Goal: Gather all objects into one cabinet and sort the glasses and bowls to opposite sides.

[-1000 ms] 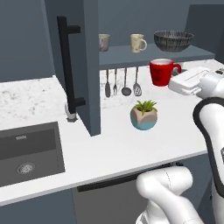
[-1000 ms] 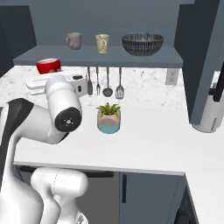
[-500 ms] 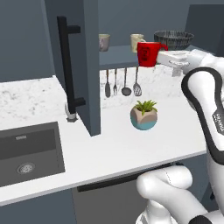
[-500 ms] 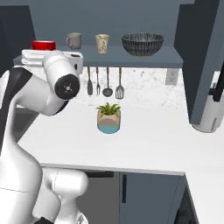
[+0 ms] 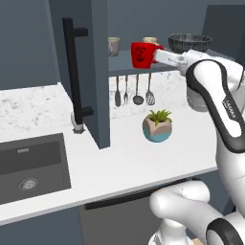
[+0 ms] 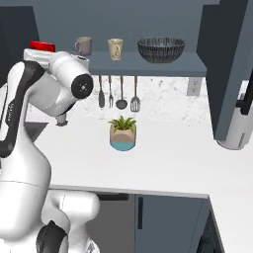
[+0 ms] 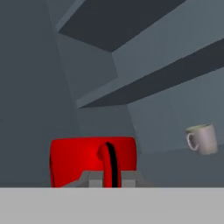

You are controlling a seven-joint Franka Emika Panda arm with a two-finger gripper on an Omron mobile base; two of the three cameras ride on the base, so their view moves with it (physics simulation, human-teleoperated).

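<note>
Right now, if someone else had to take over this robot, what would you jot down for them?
Gripper: fingers shut on the red mug by its handle, held up at shelf height in front of the open cabinet.
On the shelf: grey-brown mug, cream mug, and the patterned bowl at the far end from them.
Done: three of four items are in the cabinet.
Left: set the red mug by the other mugs, away from the bowl, then let go.

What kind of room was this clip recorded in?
A rendered kitchen, by all signs: a sink set in a white counter, utensils hanging under an open wall cabinet, and the gripper raising a red mug.
</note>
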